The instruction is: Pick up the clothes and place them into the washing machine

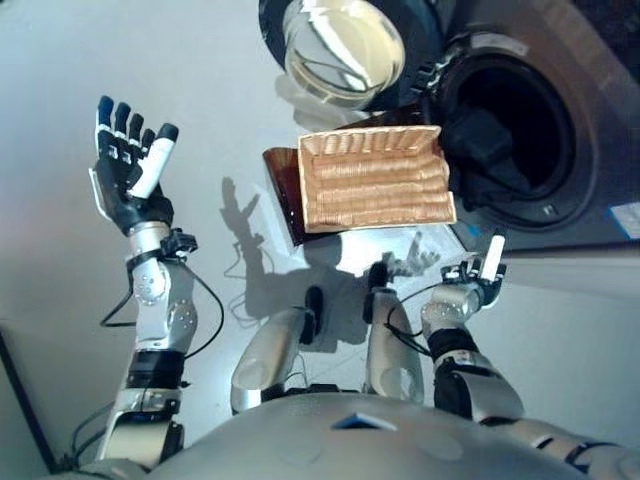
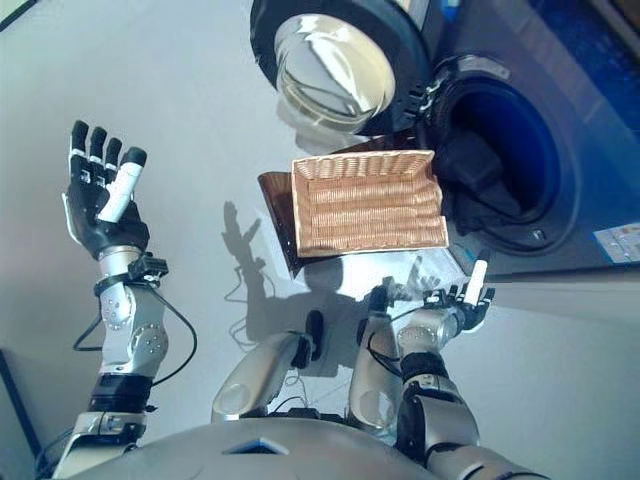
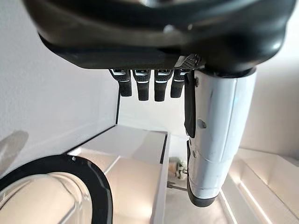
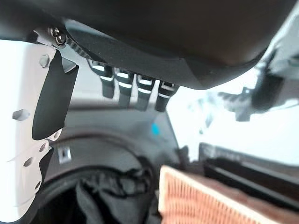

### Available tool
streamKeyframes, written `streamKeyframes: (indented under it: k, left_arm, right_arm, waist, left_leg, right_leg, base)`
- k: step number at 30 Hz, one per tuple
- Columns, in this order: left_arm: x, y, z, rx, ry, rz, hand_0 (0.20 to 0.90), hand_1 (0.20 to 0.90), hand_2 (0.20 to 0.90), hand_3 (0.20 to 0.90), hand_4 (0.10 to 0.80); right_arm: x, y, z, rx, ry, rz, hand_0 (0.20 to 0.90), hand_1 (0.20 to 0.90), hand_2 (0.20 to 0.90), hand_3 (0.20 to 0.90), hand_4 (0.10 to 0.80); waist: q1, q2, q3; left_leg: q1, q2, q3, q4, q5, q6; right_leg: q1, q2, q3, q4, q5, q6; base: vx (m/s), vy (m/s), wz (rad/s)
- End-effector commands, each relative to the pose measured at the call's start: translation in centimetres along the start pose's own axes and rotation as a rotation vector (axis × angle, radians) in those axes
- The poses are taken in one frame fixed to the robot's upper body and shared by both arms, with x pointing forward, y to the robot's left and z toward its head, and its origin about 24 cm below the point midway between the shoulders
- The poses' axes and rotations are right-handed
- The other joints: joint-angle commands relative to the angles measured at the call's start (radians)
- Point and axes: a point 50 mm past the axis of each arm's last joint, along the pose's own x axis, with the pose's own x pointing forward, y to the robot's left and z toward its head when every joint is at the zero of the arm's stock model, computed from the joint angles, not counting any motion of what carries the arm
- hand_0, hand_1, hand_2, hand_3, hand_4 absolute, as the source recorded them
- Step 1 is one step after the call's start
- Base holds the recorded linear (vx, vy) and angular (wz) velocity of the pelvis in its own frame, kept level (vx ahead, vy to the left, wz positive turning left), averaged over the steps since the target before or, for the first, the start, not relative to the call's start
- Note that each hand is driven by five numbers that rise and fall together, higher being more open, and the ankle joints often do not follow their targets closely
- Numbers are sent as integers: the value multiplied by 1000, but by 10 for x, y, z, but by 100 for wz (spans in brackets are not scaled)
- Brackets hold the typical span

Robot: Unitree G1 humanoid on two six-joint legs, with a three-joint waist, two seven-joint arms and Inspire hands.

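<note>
Dark, with white-covered thumbs: left hand [image 1: 130, 170] raised over the pale grey floor [image 1: 60, 80], well apart from everything, palm toward the camera, fingers straight and spread, holding nothing. Right hand [image 2: 455, 300] low, just beside the near edge of the woven tan wicker basket [image 2: 368, 205], fingers relaxed and extended, thumb up, likewise grasping nothing and touching nothing visible.

Rectangular and shallow, that basket, bare inside, resting on a dark brown stand or lid [image 2: 272, 200] on the floor in front of the dark grey front-loading washing machine [image 1: 590, 150]. Round door with a glass porthole [image 1: 340, 45] swung fully open toward the left of the drum opening. Inside the drum [image 2: 500, 140], a heap of dark clothes [image 2: 475, 185], lying at the near left part of the opening, already in the machine.

Smooth pale flooring all round; light wall beyond in the wrist views.

From the right wrist view only: the dark clothes [image 4: 112, 196] seen close, crumpled within the drum rim, the corner of the wicker basket [image 4: 196, 200] next to them. From the left wrist view only: the black rim of the open door [image 3: 88, 182] seen from below the hand, with the straight fingers [image 3: 149, 86] in a row above it.
</note>
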Motion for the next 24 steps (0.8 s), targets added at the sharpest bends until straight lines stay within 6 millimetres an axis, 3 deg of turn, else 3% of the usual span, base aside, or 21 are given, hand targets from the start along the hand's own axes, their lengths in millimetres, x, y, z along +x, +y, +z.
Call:
streamKeyframes:
  k: [1, 3, 4, 5, 6, 7, 8, 10, 15, 20, 24]
  left_arm:
    - [10, 2, 48, -33, -264, -24, 900, 900, 900, 900, 800]
    - [8, 6, 47, -37, -250, -15, 900, 900, 900, 900, 800]
    - [9, 5, 49, -25, -259, -20, 900, 900, 900, 900, 800]
    - [10, 6, 49, -19, -264, -12, 900, 900, 900, 900, 800]
    - [10, 6, 49, -19, -265, -12, 900, 900, 900, 900, 800]
    - [9, 8, 49, -19, -262, 3, 900, 900, 900, 900, 800]
    - [10, 7, 49, -16, -264, -1, 900, 900, 900, 900, 800]
    - [12, 1, 50, -16, -265, -25, 900, 900, 900, 900, 800]
    - [11, 4, 52, -15, -273, -33, 900, 900, 900, 900, 800]
    - [11, 3, 54, -26, -284, -37, 900, 900, 900, 900, 800]
    - [9, 2, 54, -20, -278, -45, 900, 900, 900, 900, 800]
  right_arm:
    - [4, 17, 15, -49, -72, 115, 900, 900, 900, 900, 800]
    - [5, 17, 18, -64, -83, 124, 900, 900, 900, 900, 800]
    - [5, 17, 19, -87, -88, 129, 900, 900, 900, 900, 800]
    - [6, 21, 19, -81, -95, 130, 900, 900, 900, 900, 800]
    - [6, 22, 19, -80, -95, 130, 900, 900, 900, 900, 800]
    - [7, 27, 24, -50, -108, 125, 900, 900, 900, 900, 800]
    - [8, 29, 26, -28, -113, 118, 900, 900, 900, 900, 800]
    - [10, 35, 32, -7, -134, 117, 900, 900, 900, 900, 800]
    - [14, 45, 36, -22, -128, 109, 900, 900, 900, 900, 800]
    - [19, 62, 44, -49, -139, 114, 900, 900, 900, 900, 800]
    - [26, 80, 66, -23, -194, 97, 900, 900, 900, 900, 800]
  waist:
    - [32, 12, -27]
    - [42, 4, -13]
    - [60, 3, 8]
    - [81, 5, 19]
    - [80, 4, 18]
    - [85, 20, -4]
    - [88, 40, -8]
    - [98, 57, -2]
    - [93, 69, -22]
    - [114, 84, -20]
    - [125, 100, -11]
  left_leg:
    - [38, 24, -70, -90, 36, -76]
    - [14, 39, -79, 42, 35, -92]
    - [-17, 22, -129, 133, 65, -103]
    - [-58, -18, -216, 137, 86, -111]
    - [-59, -19, -216, 135, 88, -111]
    - [-78, 40, -231, -21, 140, -137]
    - [-93, 75, -201, -105, 187, -148]
    - [-92, 93, -182, -181, 243, -158]
    - [-78, 49, -149, -213, 214, -130]
    - [-86, 38, -113, -214, 209, -114]
    - [-115, 21, -108, -200, 196, -105]
  right_leg:
    - [102, 42, 28, -135, 2, -17]
    - [174, 51, 33, -176, -4, -35]
    - [191, 60, 48, -173, -4, -46]
    - [195, 66, 69, -182, -1, -49]
    - [194, 65, 68, -183, 0, -49]
    - [207, 62, 74, -206, -18, -40]
    - [211, 72, 62, -202, -30, -35]
    - [191, 79, 54, -160, -42, -41]
    - [135, 35, 87, -139, -40, -23]
    - [99, 9, 119, -151, -26, -16]
    - [74, -5, 113, -150, -25, -16]
  base:
    - [98, -146, -20]
    - [84, -144, 0]
    - [-26, -64, 0]
    - [-27, -11, -8]
    - [17, 55, -30]
    - [87, 95, -42]
    - [101, 107, -36]
    - [38, 92, 8]
    - [29, 188, -20]
    - [4, 144, -32]
    - [23, 56, 3]
